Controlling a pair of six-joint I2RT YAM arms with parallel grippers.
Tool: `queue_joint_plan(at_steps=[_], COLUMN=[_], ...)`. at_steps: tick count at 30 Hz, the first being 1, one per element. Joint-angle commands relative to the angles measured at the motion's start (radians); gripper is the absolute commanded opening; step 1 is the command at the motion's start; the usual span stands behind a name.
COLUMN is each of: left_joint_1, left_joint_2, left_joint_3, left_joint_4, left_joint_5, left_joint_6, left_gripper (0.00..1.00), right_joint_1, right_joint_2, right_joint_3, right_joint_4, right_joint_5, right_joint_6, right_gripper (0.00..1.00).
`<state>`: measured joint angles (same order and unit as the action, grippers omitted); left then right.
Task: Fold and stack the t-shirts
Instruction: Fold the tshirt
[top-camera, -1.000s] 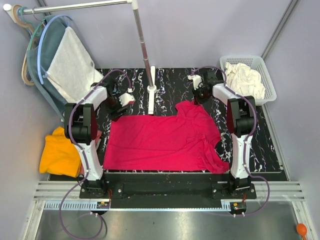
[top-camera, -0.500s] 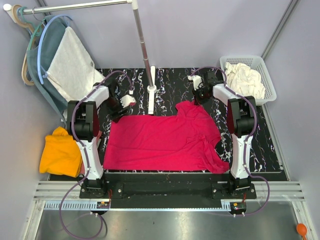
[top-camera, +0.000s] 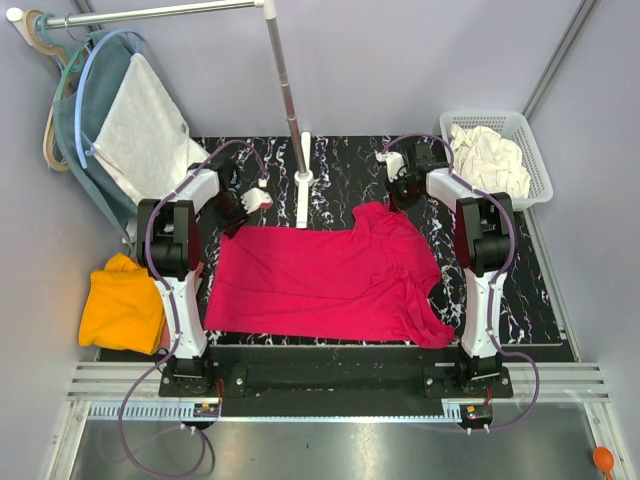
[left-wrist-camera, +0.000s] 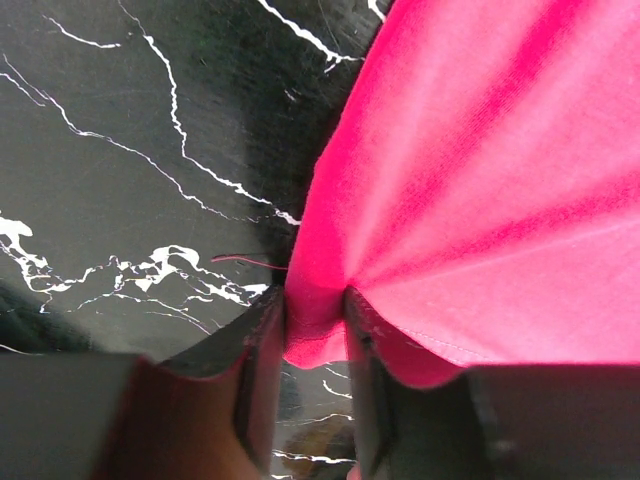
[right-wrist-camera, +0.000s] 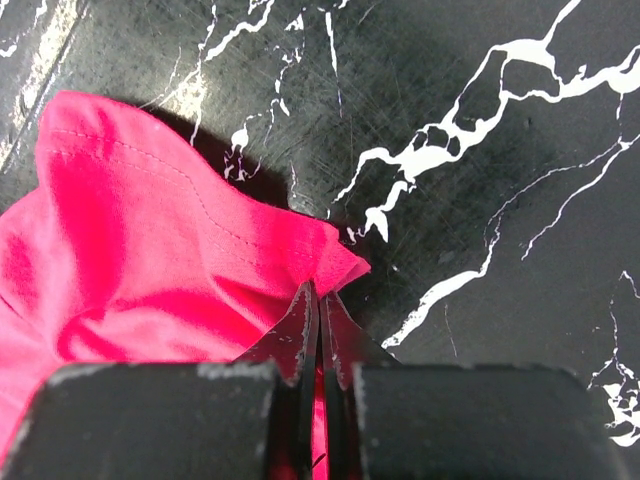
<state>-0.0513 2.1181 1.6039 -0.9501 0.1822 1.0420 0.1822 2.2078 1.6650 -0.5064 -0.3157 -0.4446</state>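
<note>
left tool (left-wrist-camera: 315, 325) just closed, pinching crimson-pink t-shirt (top-camera: 320, 285) at 10 o'clock, right tool (right-wrist-camera: 320, 305) still pinching at 1 o'clock, arms extended

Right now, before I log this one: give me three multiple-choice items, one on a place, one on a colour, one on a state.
1. The cream-white t-shirt lies: A in the basket; B on a hanger; C under the left arm.
2. The spread t-shirt on the table is: A orange-yellow; B crimson-pink; C teal.
3. The left end effector is: A open above bare table; B closed on the spread t-shirt's edge; C out of view.

A: it sits crumpled in the far-right basket.
B: the top view shows that colour.
B: the left wrist view shows cloth pinched between its fingers.
</note>
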Motion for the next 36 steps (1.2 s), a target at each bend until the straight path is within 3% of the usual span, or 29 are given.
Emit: queue_joint_plan(at_steps=[1, 5, 7, 23, 36], left_joint_1=[-0.005, -0.019, -0.027, -0.099, -0.163], left_joint_2=[-0.003, -0.033, -0.047, -0.213, -0.397], left_joint_3=[0.001, -0.024, -0.03, -0.104, -0.282], left_joint_4=[-0.019, -0.021, -0.016, -0.013, 0.013], left_joint_5=[0.011, 0.002, 0.008, -0.061, -0.156], left_joint_6=[-0.005, -0.011, -0.022, -0.1, -0.145], left_gripper=[0.27, 0.13, 0.0, 0.0, 0.0], right_joint_1=[-0.001, -0.001, -0.001, 0.003, 0.048], right_joint_2=[-0.066, -0.077, -0.083, -0.252, -0.494], right_joint_3=[-0.014, -0.008, -0.007, -0.034, -0.275], right_joint_4=[-0.017, -0.017, -0.015, -0.055, -0.08], right_joint_5=[0.026, 0.029, 0.03, 0.026, 0.01], right_joint_6=[-0.019, -0.016, -0.013, -0.011, -0.023], right_gripper=[0.0, 0.0, 0.0, 0.0, 0.0])
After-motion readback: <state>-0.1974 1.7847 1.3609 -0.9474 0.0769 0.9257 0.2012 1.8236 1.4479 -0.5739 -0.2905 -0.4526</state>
